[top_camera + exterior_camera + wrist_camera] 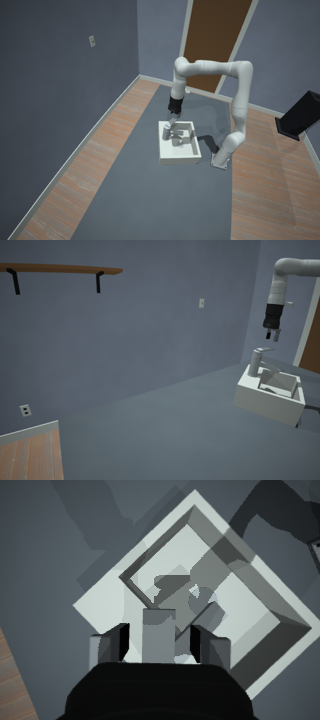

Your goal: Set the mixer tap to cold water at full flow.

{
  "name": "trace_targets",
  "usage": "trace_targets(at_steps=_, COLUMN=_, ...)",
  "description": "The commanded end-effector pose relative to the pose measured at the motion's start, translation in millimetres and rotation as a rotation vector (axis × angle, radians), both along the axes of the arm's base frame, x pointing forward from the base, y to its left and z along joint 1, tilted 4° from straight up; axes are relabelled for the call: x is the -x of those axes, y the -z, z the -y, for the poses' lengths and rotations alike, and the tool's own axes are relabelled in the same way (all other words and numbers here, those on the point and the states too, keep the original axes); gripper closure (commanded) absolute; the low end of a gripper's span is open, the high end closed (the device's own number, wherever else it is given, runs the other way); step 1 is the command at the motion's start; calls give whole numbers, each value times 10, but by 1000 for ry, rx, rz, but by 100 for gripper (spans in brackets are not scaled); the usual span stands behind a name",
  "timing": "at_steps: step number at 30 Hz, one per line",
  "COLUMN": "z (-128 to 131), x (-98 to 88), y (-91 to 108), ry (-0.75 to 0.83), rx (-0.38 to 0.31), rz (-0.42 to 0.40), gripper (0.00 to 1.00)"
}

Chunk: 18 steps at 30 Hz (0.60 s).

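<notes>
Hovering above lever (265, 349) of mixer tap (254, 363), gripper (273, 337) spread wide, holding nothing. Fingers apart from lever. Tap mounted on white sink (268, 400) ledge.

Blue-grey walls (129, 330) were seen around a plank floor (271, 193). A brown door (214, 38) and a wooden shelf (62, 268) were mounted there.

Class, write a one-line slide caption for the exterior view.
Open gripper hangs empty just above the tap lever on the white sink.
</notes>
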<state>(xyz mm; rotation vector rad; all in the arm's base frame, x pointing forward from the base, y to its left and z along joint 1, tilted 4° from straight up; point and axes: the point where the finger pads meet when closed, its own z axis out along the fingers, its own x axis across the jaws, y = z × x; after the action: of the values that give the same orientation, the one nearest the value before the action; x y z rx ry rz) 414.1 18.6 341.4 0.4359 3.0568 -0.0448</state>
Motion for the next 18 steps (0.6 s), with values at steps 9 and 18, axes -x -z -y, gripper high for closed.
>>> trace_targets(at_steps=9, z=-9, x=-7, y=-48, ry=0, rx=-1, rz=5, gripper=100)
trace_targets(at_steps=18, z=-9, x=-7, y=-48, ry=0, rx=-1, rz=5, gripper=100)
